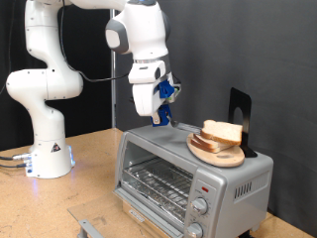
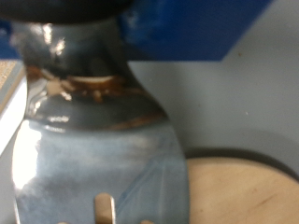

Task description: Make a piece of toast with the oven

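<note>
The silver toaster oven [image 1: 188, 177] stands at the exterior view's lower right. Its door looks folded down and the wire rack [image 1: 158, 180] shows inside. Two knobs [image 1: 201, 207] and a red light [image 1: 201, 186] are on its front. A stack of bread slices [image 1: 222, 134] lies on a round wooden board [image 1: 213, 152] on the oven's top. I can pick out separate slices. My gripper [image 1: 160, 113] hangs above the oven's top, left of the stack, shut on a metal slotted spatula [image 2: 93, 159]. The board's edge [image 2: 238, 191] shows beside the blade.
A black stand [image 1: 240, 114] rises behind the board. The arm's white base [image 1: 45, 149] sits on the wooden table [image 1: 84, 193] at the exterior view's left. The grey handle of the oven's open door shows at the exterior view's bottom edge.
</note>
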You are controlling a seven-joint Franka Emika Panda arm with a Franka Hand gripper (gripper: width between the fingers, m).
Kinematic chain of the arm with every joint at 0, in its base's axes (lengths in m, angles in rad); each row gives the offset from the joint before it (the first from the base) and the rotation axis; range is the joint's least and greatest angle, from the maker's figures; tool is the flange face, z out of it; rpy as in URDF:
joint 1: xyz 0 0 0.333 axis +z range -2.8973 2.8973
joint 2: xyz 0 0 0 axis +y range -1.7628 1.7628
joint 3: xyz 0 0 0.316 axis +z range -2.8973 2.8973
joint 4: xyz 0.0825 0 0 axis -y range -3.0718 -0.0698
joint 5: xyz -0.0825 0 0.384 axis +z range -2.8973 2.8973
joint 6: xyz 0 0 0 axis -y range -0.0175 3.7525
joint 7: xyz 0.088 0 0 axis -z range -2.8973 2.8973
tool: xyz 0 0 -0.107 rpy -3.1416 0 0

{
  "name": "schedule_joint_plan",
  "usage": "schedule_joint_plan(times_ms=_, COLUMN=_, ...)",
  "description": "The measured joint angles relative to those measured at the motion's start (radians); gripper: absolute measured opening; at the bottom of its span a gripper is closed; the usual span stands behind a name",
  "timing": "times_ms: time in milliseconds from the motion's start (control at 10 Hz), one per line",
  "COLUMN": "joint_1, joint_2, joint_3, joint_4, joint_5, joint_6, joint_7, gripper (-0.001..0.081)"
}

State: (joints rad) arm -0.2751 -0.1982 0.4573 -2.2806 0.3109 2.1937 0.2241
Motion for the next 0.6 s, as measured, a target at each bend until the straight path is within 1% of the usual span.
schedule_joint_plan(times_ms=200, joint_1=0.0, joint_2=0.021, joint_3=0.01, joint_4=0.016, joint_5=-0.003, joint_6=0.013, joint_7=0.031, gripper=0.0392)
schedule_joint_plan(times_ms=600, joint_1=0.0, joint_2=0.079, joint_3=0.025, joint_4=0.069, joint_5=-0.053, joint_6=0.015, joint_7=0.122, gripper=0.0392)
